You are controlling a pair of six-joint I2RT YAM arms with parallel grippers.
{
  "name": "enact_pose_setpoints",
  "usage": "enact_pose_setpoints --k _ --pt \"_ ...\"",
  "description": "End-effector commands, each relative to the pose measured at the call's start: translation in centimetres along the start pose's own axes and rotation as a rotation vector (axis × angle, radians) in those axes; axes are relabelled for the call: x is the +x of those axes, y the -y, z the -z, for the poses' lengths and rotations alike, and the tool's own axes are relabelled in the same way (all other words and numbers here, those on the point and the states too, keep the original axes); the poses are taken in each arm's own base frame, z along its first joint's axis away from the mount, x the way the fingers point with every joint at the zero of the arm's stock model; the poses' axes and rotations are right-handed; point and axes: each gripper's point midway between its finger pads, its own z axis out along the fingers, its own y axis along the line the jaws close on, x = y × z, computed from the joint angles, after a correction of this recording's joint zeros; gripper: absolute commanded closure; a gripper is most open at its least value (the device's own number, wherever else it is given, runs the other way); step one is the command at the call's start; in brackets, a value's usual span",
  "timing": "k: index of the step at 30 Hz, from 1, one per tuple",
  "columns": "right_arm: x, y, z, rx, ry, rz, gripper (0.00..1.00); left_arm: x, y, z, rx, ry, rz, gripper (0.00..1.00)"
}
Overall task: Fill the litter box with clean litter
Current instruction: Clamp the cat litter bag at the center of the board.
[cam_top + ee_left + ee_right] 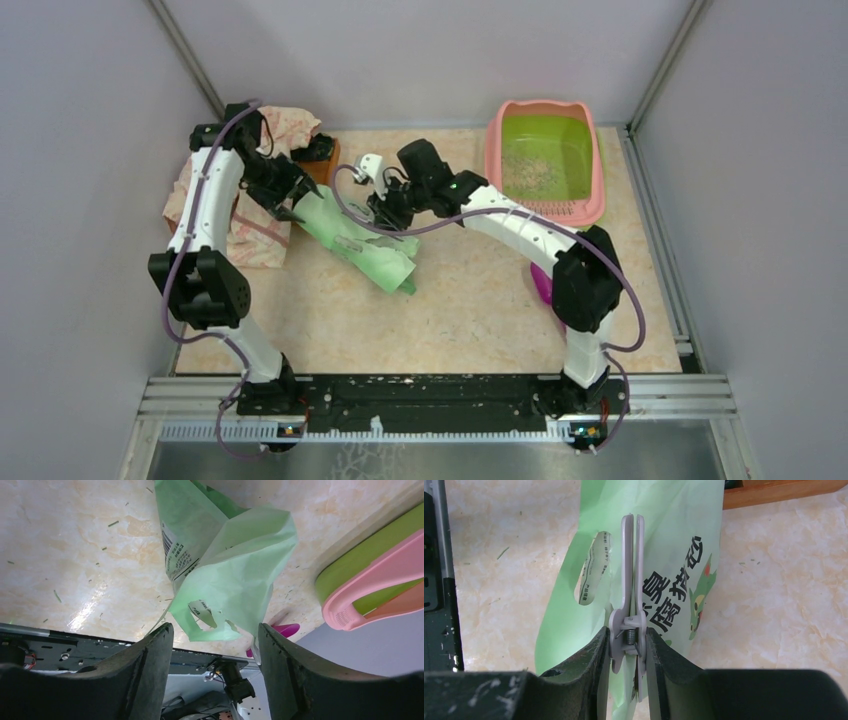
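Opening the green bag [674, 540] seems the step in hand: the right gripper [626, 650] pinches a grey clip [631, 580] above it, the left gripper [214, 630] hangs spread and empty, and next the bag wants lifting to the litter box [493, 150], far right, holding only scant clean litter [530, 172]

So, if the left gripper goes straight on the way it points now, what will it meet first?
Probably the light green bag: its torn edge lies right ahead of the open left gripper, though the depth is unclear.
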Motion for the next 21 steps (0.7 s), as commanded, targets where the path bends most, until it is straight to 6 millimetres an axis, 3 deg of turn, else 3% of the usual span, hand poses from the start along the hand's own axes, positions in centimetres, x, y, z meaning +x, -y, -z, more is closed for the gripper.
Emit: enact_pose_setpoints --k 1,21 --pt "-4.2 -1.9 2.3 -0.008 0.105 0.051 1.0 0.2 -0.5 0.7 -0.039 0.007 0.021 0.31" --pt "-5.5 -4.9 2.9 -0.037 0.14 0.086 1.0 -1.0 -1.9 -1.4 -0.123 0.035 0.048 0.31"
